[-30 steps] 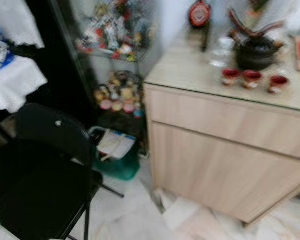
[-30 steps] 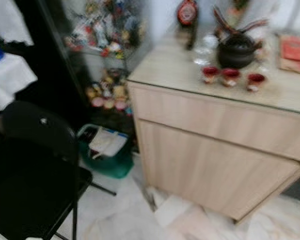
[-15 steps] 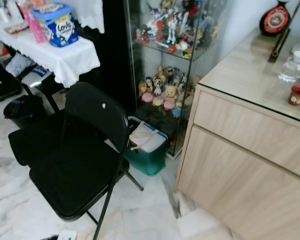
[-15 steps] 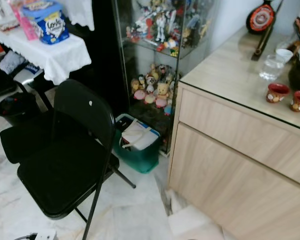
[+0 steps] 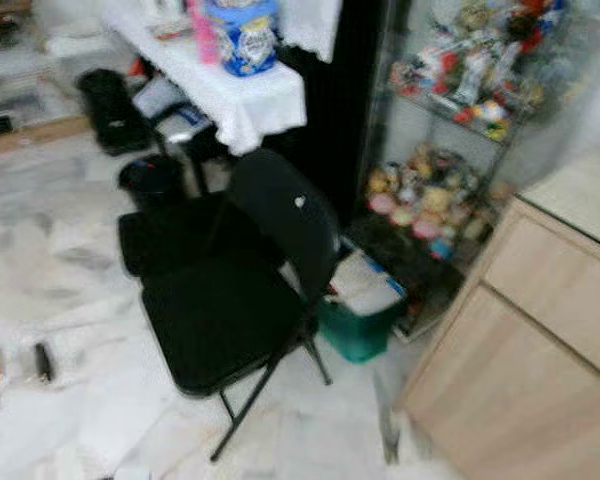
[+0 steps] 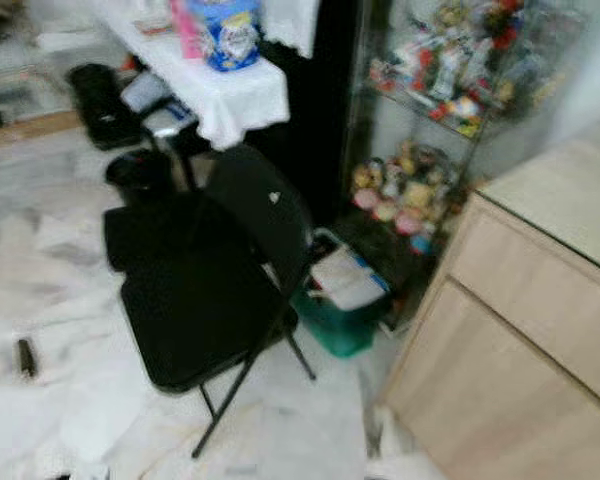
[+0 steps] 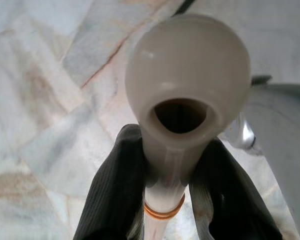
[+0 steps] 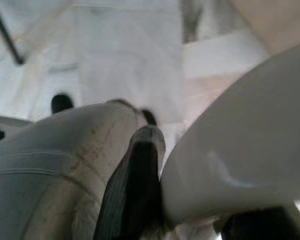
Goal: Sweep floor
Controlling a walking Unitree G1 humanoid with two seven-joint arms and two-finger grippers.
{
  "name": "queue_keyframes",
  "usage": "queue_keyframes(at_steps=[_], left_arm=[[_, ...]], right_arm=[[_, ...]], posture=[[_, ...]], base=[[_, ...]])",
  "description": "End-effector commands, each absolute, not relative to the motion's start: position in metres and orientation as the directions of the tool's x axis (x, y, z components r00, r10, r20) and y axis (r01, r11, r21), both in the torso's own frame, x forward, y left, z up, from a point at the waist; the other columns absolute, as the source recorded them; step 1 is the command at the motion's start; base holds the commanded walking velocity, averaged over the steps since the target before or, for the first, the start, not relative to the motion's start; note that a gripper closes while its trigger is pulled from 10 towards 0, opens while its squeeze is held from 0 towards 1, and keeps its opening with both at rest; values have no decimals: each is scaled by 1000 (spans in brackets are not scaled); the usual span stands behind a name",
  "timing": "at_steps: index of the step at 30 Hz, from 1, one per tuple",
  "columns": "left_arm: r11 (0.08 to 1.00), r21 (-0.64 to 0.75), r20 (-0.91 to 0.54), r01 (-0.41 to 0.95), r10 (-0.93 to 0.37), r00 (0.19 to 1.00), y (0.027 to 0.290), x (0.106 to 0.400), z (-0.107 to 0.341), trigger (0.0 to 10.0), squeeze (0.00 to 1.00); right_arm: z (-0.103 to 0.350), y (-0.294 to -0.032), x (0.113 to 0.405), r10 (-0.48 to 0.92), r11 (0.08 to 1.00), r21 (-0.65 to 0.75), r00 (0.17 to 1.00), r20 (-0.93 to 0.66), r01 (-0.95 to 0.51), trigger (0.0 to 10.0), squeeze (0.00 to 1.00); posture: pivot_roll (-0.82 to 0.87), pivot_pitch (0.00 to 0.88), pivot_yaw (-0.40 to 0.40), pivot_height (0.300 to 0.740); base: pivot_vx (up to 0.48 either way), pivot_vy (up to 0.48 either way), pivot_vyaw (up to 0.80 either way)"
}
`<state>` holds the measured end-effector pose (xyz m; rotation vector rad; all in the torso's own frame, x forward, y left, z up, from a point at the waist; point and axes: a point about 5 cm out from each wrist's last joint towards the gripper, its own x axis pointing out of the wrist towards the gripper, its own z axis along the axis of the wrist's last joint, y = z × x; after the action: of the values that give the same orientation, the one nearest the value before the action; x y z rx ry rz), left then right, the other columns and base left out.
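Left wrist: 1 handle [image 7: 187, 90], 2 fingers [image 7: 115, 190].

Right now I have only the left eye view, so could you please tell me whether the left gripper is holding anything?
Observer: Yes, the left gripper is shut on a white handle, clamping it from both sides.
Operator: Thank you. Is there any marking on it?
Observer: An orange band circles the handle where the gripper grips it.
Operator: And the right gripper?
Observer: The right gripper lies against a smooth white curved object; I cannot tell what that is.
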<state>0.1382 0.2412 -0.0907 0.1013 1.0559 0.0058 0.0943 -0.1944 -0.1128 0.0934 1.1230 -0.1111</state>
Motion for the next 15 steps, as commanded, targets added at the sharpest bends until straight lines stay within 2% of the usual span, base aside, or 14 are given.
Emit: queue_keyframes(at_steps=[1,11,15], left_arm=[[998,62,-884,19,46,466,241,128,-94,10000,0],[998,65,-883,20,48,467,243,127,-94,10000,0],[998,64,-882,27,44,469,243,128,-94,10000,0]], right_arm=[[-115,-190,88,-20,990,40,409,-912,137,10000,0],[-113,-209,82,-38,987,30,405,-914,160,10000,0],[-112,-220,80,-50,981,30,398,-916,192,10000,0]], posture=[[-88,45,14,740],[-97,29,21,740],[-101,32,25,740]], base=[[0,0,800],[0,0,800],[0,0,394]])
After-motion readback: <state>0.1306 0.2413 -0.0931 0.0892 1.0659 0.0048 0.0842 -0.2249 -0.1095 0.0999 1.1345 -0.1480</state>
